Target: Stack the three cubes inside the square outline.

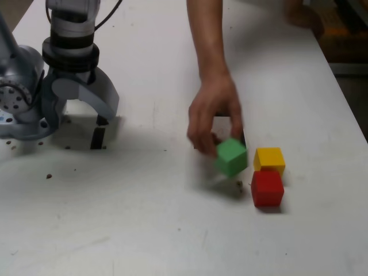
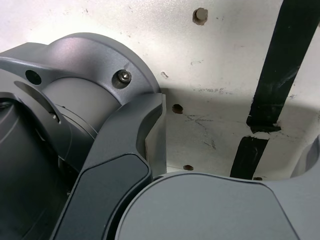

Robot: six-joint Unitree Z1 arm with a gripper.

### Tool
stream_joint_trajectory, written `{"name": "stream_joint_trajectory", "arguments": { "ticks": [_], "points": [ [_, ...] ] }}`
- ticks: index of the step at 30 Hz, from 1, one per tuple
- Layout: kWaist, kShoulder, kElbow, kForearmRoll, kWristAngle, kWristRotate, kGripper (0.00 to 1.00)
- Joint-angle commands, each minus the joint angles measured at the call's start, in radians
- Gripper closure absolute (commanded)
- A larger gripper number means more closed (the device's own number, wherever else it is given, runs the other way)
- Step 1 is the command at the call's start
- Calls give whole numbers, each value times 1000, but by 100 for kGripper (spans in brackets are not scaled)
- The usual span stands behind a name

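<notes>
Green cube (image 1: 232, 157), yellow (image 1: 269, 160), red (image 1: 267, 188) apart from outline

Hand holding a green cube over a white table

A person's hand (image 1: 214, 112) grips a green cube (image 1: 232, 157) above the table (image 1: 144, 213), partly covering the square outline (image 1: 223, 124). Near it, a yellow cube (image 1: 269, 158) sits just behind a red cube (image 1: 267, 188).

The tabletop (image 1: 144, 224) looks smooth, with a slight sheen.

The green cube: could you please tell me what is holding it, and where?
A person's hand, with fingertips at its upper left side.
</notes>
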Motion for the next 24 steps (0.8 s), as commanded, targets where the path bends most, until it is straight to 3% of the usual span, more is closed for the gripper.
{"name": "stream_joint_trajectory", "arguments": {
  "ticks": [1, 6, 10, 16, 24],
  "points": [
    [6, 5, 9, -5, -2, 1, 1],
    [17, -9, 8, -11, 15, 4, 1],
    [18, -49, -26, 36, 48, -2, 1],
    [-11, -65, -169, 205, 89, -35, 1],
    [-160, 27, -588, 462, 126, -122, 1]
  ]
}}
